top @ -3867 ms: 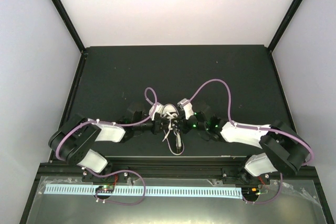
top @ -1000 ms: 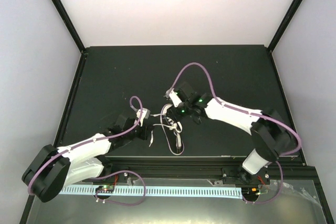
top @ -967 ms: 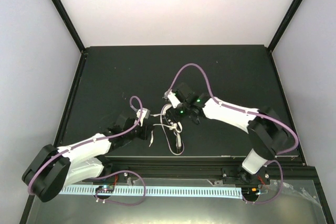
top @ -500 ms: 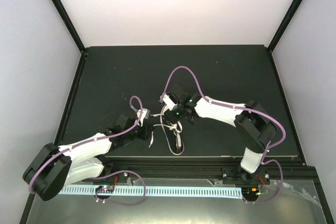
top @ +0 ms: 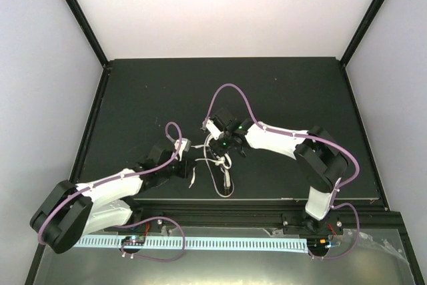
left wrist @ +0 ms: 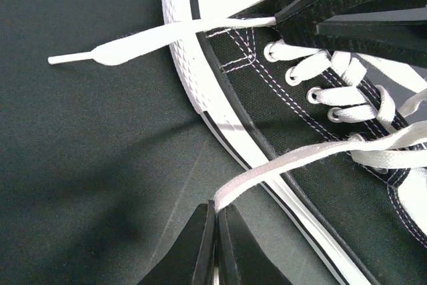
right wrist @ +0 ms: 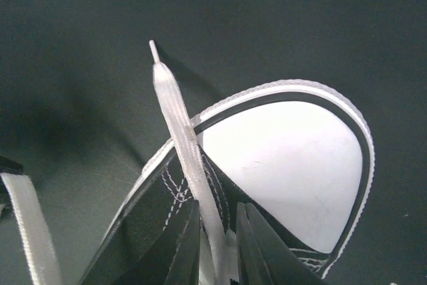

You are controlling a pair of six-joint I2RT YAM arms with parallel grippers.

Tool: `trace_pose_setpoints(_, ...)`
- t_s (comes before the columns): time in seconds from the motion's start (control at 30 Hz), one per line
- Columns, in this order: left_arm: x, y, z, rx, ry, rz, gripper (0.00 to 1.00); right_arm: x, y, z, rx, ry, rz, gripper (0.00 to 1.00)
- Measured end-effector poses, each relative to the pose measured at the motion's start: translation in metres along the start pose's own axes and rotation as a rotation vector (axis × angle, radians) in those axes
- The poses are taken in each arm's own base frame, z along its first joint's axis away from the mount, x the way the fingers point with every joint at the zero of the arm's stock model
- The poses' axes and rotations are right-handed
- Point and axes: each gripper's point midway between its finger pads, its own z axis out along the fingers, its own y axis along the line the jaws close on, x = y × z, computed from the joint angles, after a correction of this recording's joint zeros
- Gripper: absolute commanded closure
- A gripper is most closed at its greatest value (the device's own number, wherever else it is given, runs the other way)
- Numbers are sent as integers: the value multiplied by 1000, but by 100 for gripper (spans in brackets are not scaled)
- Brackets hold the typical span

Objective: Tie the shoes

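Two laces point(left wrist: 293, 158) sit in reach, one clamped in my left gripper point(left wrist: 215, 215) beside the mid-table sneaker point(left wrist: 280, 118), one loose between my right gripper's parted fingers over its toe cap point(right wrist: 287, 165), so tightening should pull across its length.

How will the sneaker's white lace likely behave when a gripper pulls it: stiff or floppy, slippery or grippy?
Probably floppy: the lace runs straight only where the left gripper holds it taut, while a slack loop lies limp on the table. Likely grippy enough: its flat woven band sits pinched in the left gripper. Pulling hard may drag the small sneaker.
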Motion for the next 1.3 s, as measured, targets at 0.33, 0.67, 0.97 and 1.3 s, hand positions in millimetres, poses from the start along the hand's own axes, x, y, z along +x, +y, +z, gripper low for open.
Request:
trace_pose_setpoints(0.33, 0, 5, 4, -13, 9, -22, 98, -2, -23, -21, 114, -57, 98, 98)
trace_pose_setpoints(0.67, -47, 7, 15, 11, -11, -65, 98, -23, -12, -145, 8, -414, 143, 98)
trace_pose_setpoints(0.97, -113, -38, 30, 211, -16, 68, 98, 5, 121, -135, -370, -380, -89, 67)
trace_pose_setpoints(1.3, -108, -74, 25, 378, 25, 195, 99, -2, 116, -113, -264, -340, 45, 20)
